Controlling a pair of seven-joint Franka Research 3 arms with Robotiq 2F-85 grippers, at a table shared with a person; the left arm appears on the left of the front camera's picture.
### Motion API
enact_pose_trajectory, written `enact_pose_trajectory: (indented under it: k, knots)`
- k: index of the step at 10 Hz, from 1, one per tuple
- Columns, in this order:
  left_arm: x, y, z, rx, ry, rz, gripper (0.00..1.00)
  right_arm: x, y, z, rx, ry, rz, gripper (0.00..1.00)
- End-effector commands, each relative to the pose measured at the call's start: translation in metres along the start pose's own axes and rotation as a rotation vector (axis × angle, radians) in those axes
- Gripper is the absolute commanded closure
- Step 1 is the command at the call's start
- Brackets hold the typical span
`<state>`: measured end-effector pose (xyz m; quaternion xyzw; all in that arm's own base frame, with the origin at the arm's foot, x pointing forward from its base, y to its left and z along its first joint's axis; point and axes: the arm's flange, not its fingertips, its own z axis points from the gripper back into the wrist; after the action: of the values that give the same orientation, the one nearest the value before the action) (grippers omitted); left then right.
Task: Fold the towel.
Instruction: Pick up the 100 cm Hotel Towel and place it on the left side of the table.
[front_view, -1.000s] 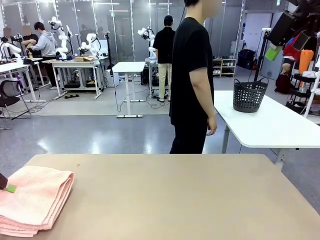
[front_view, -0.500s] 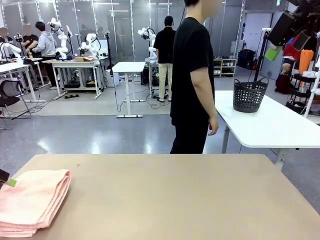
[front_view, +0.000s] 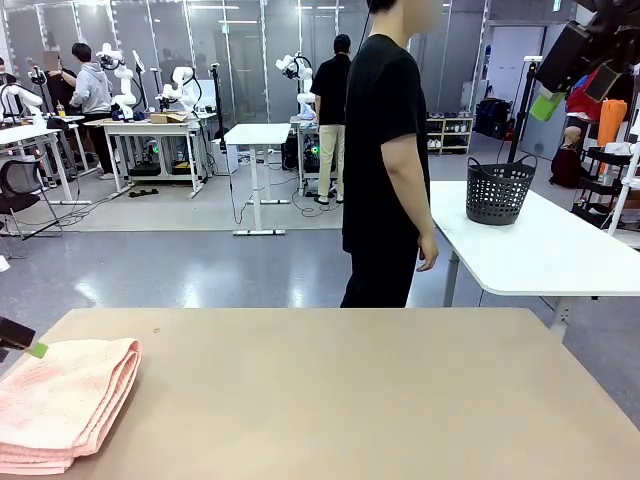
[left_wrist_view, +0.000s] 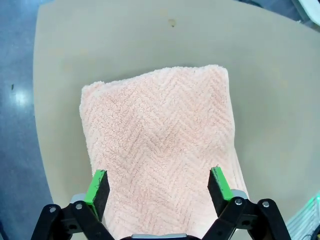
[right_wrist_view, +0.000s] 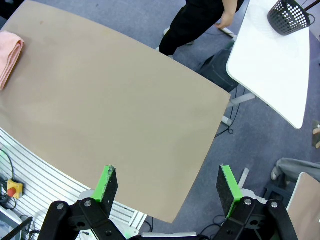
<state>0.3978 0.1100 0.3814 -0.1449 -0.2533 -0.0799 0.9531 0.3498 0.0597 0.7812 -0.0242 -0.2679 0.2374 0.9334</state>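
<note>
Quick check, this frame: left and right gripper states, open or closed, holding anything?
Left gripper: open, holding nothing, above the folded towel.
Right gripper: open, holding nothing, high over the table.

**Even overhead light, sharp frames, wide-angle bend**

You get bright, even indoor light from ceiling fixtures, which glare off the polished floor (front_view: 250, 270). Shadows on the table (front_view: 380, 400) are faint. Focus holds throughout. Both wrist views bow the table's edges outward, a fisheye effect strongest toward the corners.
</note>
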Motion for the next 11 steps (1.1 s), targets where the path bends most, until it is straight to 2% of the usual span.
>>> enact_pose_trajectory:
  k: [1, 11]
  knots:
    - [-0.0080, 0.0114, -0.0038, 0.001, 0.006, 0.013, 0.00, 0.0001, -0.0007, 0.0012, -0.004, 0.001, 0.003, 0.00]
    - [-0.0080, 0.0114, -0.0038, 0.001, 0.006, 0.013, 0.00, 0.0001, -0.0007, 0.0012, -0.004, 0.001, 0.003, 0.00]
